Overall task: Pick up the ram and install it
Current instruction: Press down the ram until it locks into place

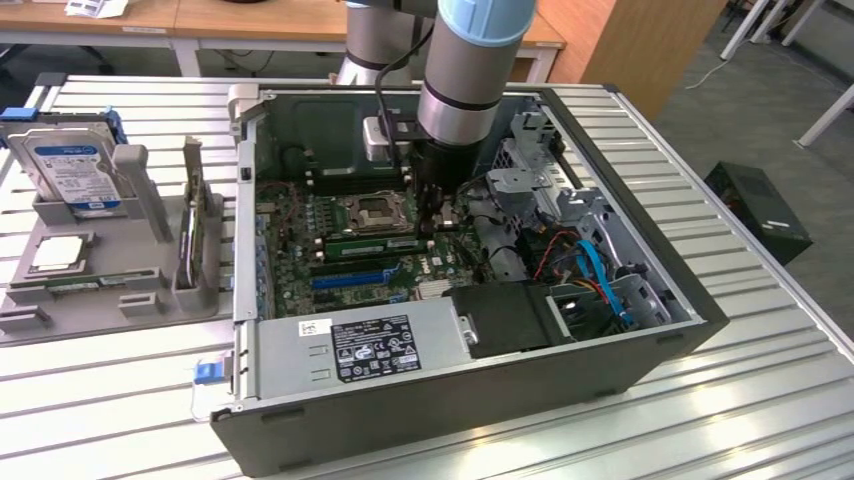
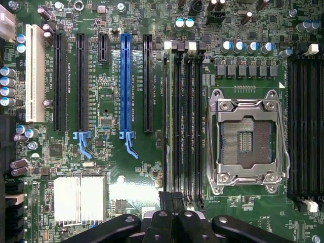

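The ram [image 2: 166, 121] is a thin green stick standing on edge in the outermost of several black memory slots [image 2: 188, 126], beside the open silver processor socket [image 2: 248, 142]. In the exterior view the ram [image 1: 374, 243] lies across the motherboard inside the open computer case [image 1: 467, 420]. My gripper [image 2: 172, 202] is shut, its black fingertips pressed together right at one end of the ram, where the slot ends. I cannot tell whether they touch the stick. The exterior view has the gripper [image 1: 434, 222] reaching straight down into the case next to the socket [image 1: 371, 212].
Black and blue expansion slots [image 2: 126, 86] and a silver heatsink [image 2: 80, 199] lie beside the memory slots. A power supply [image 1: 360, 345], drive cages and cables [image 1: 587, 260] crowd the case. At the exterior view's left, a grey holder [image 1: 147, 300] carries a hard drive [image 1: 74, 170] and a chip [image 1: 60, 255].
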You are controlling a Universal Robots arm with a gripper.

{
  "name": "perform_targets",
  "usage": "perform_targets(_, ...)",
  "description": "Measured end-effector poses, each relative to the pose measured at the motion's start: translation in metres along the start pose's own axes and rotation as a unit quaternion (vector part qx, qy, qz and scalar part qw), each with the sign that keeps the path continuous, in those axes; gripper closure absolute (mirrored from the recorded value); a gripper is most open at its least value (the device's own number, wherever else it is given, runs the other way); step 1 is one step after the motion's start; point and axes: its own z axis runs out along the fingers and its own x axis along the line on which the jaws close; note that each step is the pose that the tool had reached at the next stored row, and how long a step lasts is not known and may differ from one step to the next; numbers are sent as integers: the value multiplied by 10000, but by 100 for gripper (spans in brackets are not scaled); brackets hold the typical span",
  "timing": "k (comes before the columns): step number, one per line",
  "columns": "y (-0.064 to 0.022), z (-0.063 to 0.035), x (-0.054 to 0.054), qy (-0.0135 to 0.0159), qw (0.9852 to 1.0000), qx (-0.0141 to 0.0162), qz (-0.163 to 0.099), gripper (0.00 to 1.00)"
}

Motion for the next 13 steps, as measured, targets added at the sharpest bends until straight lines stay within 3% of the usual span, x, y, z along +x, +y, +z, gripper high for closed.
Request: perform_targets(13,-1,24,2,1,10000,0,0,89)
